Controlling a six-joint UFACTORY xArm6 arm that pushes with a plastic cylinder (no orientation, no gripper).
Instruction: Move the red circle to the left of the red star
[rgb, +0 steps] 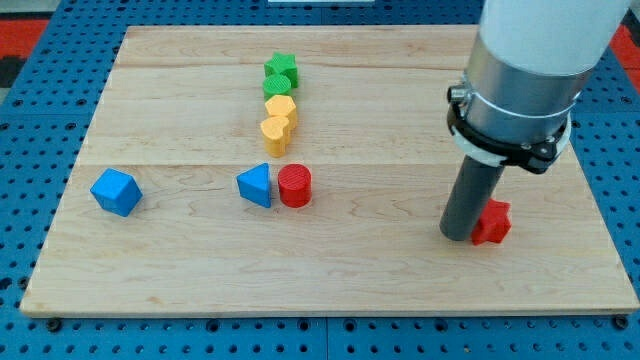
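Principal risk: my tip (459, 236), the lower end of the straight dark rod, stands against the left side of the small red star-shaped block (491, 222), apparently touching it, so any sweep toward the view's right would displace the reference block and shift the target spot. Second risk: the red cylindrical block, the task's circle (295, 186), lies well apart from my tip toward the view's left and slightly up, and it nearly touches a blue triangular block (256, 185) on its far side; a careless approach from that side would likely drag the blue piece along. A yellow heart-shaped block (274, 129) sits just above the circle, with another yellow block (281, 106) and a green star-shaped block (281, 72) stacked in a line beyond; a looping path could clip these. A blue cube (116, 191) rests farthest left on the pale wooden table (400, 290). Pose: the arm descends near vertically from the view's upper right. There are no jaws fitted, so no open or closed condition applies.
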